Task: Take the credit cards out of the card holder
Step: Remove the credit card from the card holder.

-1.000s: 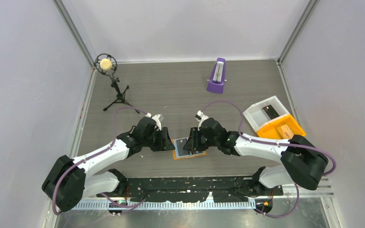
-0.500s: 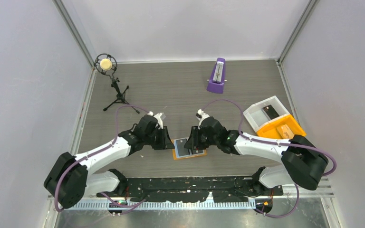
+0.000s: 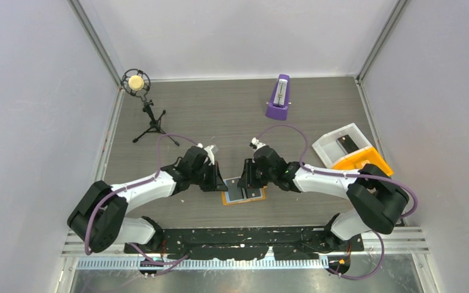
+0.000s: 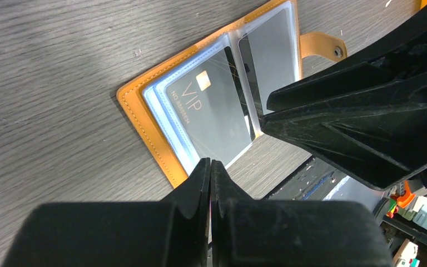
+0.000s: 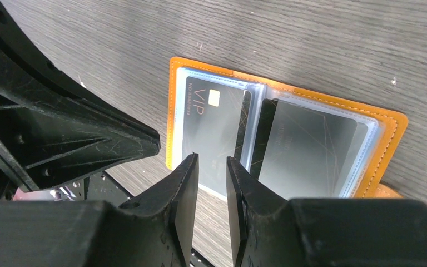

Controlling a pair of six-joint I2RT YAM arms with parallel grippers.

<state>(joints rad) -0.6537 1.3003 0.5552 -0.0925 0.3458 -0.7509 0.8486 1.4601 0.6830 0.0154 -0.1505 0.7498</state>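
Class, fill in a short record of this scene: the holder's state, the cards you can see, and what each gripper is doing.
card holder: orange, lying open on the table
cards seen: grey VIP card on one side, darker card on the other, both behind clear plastic
left gripper: shut, tips at the VIP card's edge; grip unclear
right gripper: slightly open, tips over the same card
background: purple metronome at the far side

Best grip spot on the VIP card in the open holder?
The VIP card lies flat in the open card holder, so only an edge is pinchable. Probably its short edge nearest the right end effector, approached low from the arm-base side.
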